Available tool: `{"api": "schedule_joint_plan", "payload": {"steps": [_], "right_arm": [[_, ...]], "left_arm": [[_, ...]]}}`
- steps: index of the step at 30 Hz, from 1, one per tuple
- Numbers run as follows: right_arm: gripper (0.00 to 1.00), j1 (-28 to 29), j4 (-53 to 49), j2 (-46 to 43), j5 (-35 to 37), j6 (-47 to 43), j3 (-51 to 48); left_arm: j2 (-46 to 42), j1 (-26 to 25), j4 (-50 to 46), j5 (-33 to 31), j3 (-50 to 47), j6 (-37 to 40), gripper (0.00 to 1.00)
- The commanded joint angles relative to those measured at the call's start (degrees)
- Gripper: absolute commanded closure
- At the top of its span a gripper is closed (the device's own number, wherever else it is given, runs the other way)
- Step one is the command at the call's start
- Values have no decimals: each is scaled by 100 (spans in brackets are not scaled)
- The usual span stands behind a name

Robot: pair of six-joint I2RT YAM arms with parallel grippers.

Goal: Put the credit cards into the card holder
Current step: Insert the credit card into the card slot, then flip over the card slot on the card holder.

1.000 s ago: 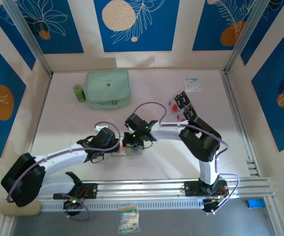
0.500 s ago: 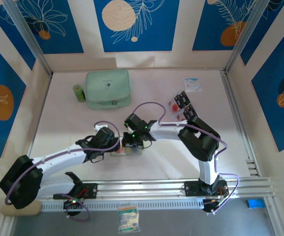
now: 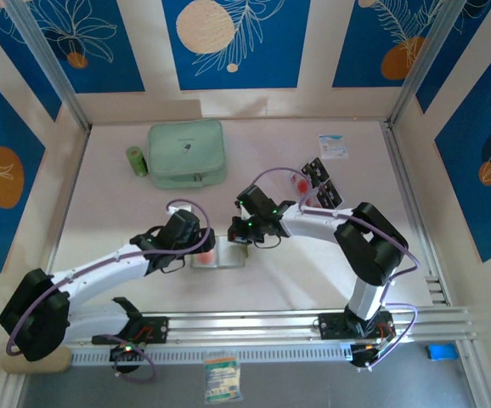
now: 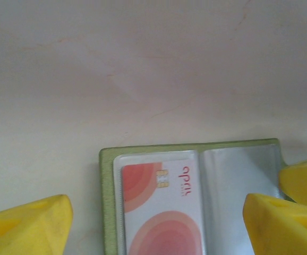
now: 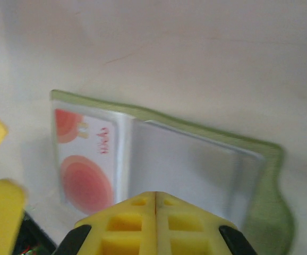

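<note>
Toward the near edge of the table, a little left of its middle, the olive-green card holder lies open and flat. We see one pale card with red blobs already tucked under the clear sleeve of one leaf. The sleeve of the other leaf looks empty.

The left gripper hangs low over the holder with its fingers wide apart. One yellow finger stands clear of the holder's green edge and the other sits over the empty leaf. We cannot tell whether it presses down. The right gripper sits at the holder's far side with its fingers pressed together, and nothing shows between them.

By our reading, the task is at an early stage, with one card in. The remaining cards, black and pale, are fanned out near the table's right edge, well apart from the holder. Each has yet to be fetched and slid in.

Compared with a second ago, the right gripper has drawn back from above the holder toward the far right, and its elbow has swung out to the right. This has uncovered more of the holder in the overhead view. The left gripper has risen a little and shifted sideways. The mint-green zip case and the white-and-blue packet, along the far edge, have not moved.
</note>
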Motion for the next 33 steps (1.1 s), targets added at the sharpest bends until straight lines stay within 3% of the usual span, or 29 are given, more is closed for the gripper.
{"api": "schedule_joint_plan", "payload": {"steps": [1, 24, 33], "right_arm": [[100, -68, -291, -154, 68, -256, -67], [100, 107, -1016, 441, 620, -734, 579], [100, 185, -782, 654, 272, -584, 553]], "left_arm": [[91, -114, 46, 127, 213, 111, 17], [814, -507, 201, -12, 127, 132, 17], [876, -515, 272, 25, 101, 189, 16]]}}
